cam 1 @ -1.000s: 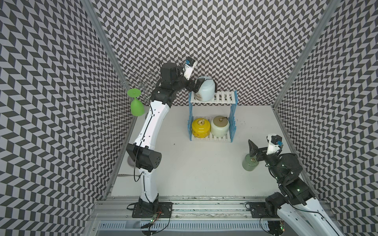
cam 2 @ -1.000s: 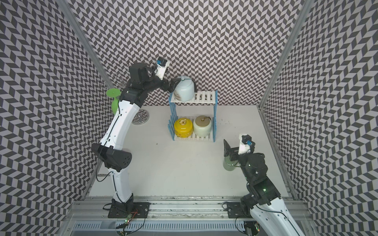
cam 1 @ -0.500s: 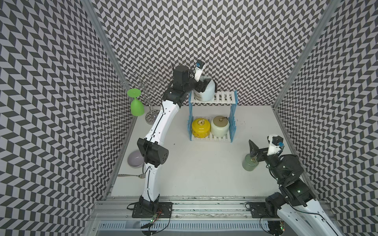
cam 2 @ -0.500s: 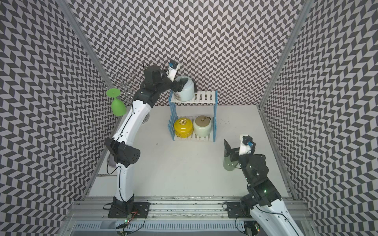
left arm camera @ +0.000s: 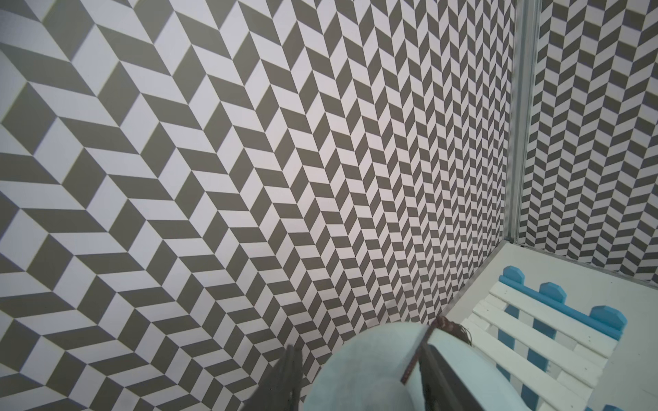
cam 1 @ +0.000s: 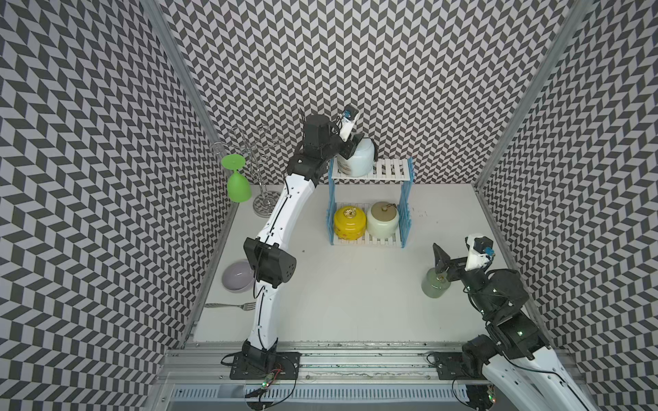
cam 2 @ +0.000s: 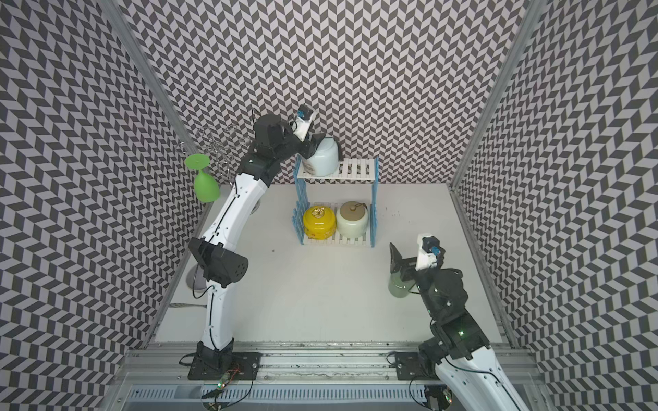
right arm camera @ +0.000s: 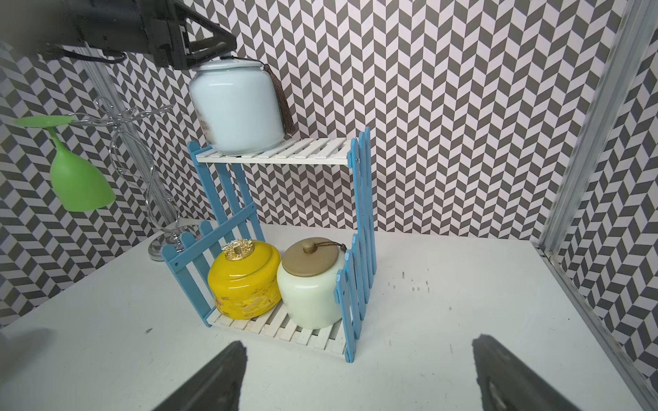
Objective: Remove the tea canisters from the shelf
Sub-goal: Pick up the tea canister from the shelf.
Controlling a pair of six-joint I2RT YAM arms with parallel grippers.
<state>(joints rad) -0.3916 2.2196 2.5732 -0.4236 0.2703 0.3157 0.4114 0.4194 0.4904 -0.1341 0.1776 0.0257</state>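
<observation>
**Me:** While I am holding my left gripper (cam 1: pixel 356 144) at the far left end of the shelf (right arm camera: pixel 306 149), the pale blue canister (right arm camera: pixel 236 106) is sitting right under it. It is standing upright on the top tier, tassel hanging down its right side.

**Spotter:** Gripping it?

**Me:** Cannot tell. My fingers (left arm camera: pixel 439 373) are showing on either side of the canister's top. Contact is not showing in any view.

**Spotter:** Which arm is sitting nearer?

**Me:** Left, plainly. My right gripper (right arm camera: pixel 359 343) is standing wide open at near right, nothing between its fingers. It is hanging just by the sage green canister (cam 1: pixel 432 284), which is already sitting on the table (cam 1: pixel 356 302), well apart from the shelf.

**Spotter:** What is the next move turning on?

**Me:** I am judging this. The canister's long axis is running vertical and the picket side is rising just left of it. So the lift is needing to go straight up before anything sideways.

**Spotter:** Containers?

**Me:** The lower tier is holding two canisters side by side. The yellow canister (right arm camera: pixel 245 281) is on the left and the cream canister (right arm camera: pixel 309 295) on the right. All lids are sitting on, so contents are hidden. The purple bowl (cam 1: pixel 231 284) at near left is looking empty.
</observation>
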